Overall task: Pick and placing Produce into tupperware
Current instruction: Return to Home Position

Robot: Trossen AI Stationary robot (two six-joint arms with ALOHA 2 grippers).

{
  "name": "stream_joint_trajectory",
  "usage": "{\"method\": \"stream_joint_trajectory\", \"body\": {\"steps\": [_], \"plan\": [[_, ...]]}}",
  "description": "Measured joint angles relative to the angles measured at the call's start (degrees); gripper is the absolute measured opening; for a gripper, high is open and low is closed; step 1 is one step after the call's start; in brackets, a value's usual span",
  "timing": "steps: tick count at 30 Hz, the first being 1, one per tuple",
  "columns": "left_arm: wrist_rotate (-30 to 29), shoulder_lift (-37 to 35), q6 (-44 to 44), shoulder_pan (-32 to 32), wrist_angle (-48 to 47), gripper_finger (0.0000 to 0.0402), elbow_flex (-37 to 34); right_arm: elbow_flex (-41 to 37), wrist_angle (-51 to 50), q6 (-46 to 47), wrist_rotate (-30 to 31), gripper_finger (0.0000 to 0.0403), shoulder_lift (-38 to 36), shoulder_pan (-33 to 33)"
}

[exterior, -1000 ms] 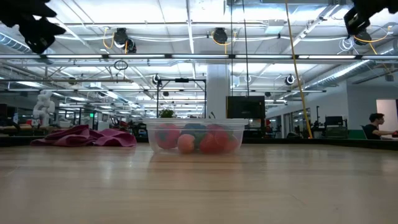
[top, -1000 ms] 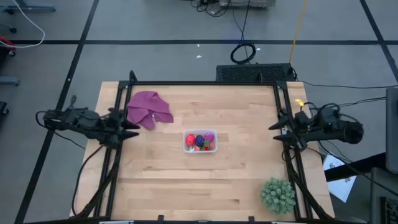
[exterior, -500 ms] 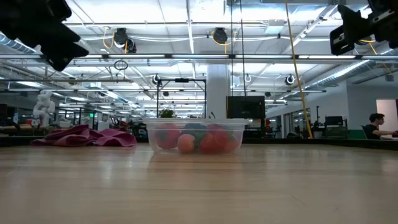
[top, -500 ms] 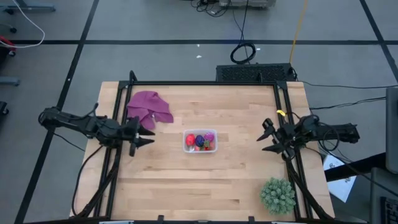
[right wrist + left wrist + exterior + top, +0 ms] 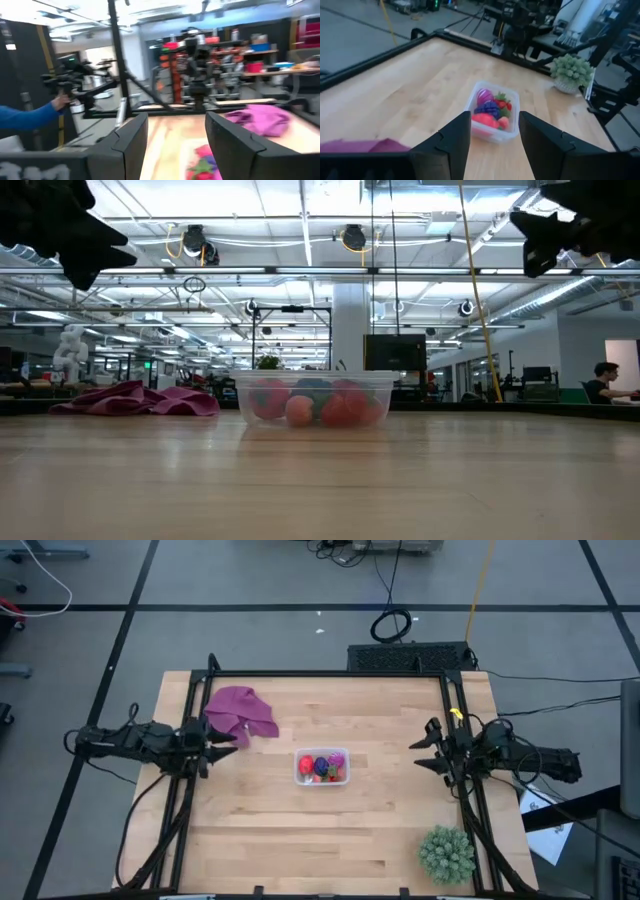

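High view is showing the tupperware (image 5: 321, 783) sitting upright near the middle of the worktop (image 5: 300, 840), mouth facing up, no lid showing; the produce (image 5: 322, 768) is lying inside it, red, magenta and dark blue-purple pieces crowding together, and no loose fruit is showing on the wood. The tub's long axis is running across the worktop, from one arm's side toward the other's; left wrist view is looking roughly along that axis, a short end nearest. The left claw (image 5: 222, 747) is hovering high over the left edge, fingers spread and holding nothing, well apart from the tub but just beside the purple cloth (image 5: 240, 714); the right claw (image 5: 422, 748) is hanging over the right edge, likewise spread and empty, well apart from the green plant (image 5: 446, 854). Judging from this, the filling is looking finished and only parking the arms is remaining; the likeliest slip is the left claw dipping, catching a fold of the cloth and dragging it toward the tub; a low inward swing from either arm is also risking a knock to the light tub, sliding it or spilling fruit.
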Motion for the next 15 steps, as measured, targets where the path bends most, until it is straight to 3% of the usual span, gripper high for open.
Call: {"method": "stream_joint_trajectory", "body": {"steps": [6, 15], "plan": [[0.09, -1.91, 1.88, 1.34, 2.22, 0.0173, -3.70, 0.00, -0.82, -0.88, 0.14, 0.0187, 0.00, -6.15], [3.67, -2.22, 6.85, 3.71, 20.34, 0.0173, -15.31, -3.65, 2.67, 0.40, -4.76, 0.0187, 0.02, -10.54]]}}
